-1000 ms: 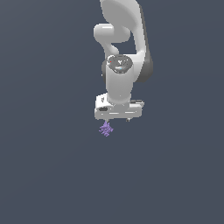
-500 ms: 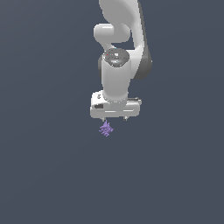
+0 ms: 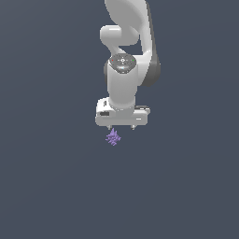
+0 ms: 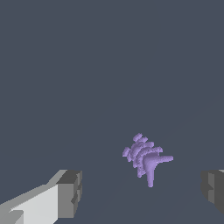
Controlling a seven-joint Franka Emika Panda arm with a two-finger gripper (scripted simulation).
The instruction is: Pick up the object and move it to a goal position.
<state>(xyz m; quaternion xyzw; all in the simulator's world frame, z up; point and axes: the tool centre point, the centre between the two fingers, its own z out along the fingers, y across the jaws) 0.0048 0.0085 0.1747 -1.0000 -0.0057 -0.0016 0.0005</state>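
Observation:
The object (image 3: 113,138) is a tiny light-purple spiky cluster lying on the dark grey floor. In the exterior view it sits just below the white gripper (image 3: 121,127), under its left side. The gripper is open and empty, its two short fingertips (image 3: 133,127) pointing down. In the wrist view the object (image 4: 145,158) lies between the two spread grey finger pads (image 4: 70,194), closer to the one at the picture's right edge, and touches neither. The gripper (image 4: 142,192) holds nothing.
The white arm (image 3: 128,56) rises above the gripper toward the top of the exterior view. The plain dark grey floor (image 3: 56,177) surrounds the object. No goal marker shows.
The gripper has shifted slightly toward the exterior view's left, closer over the object. The object has not moved.

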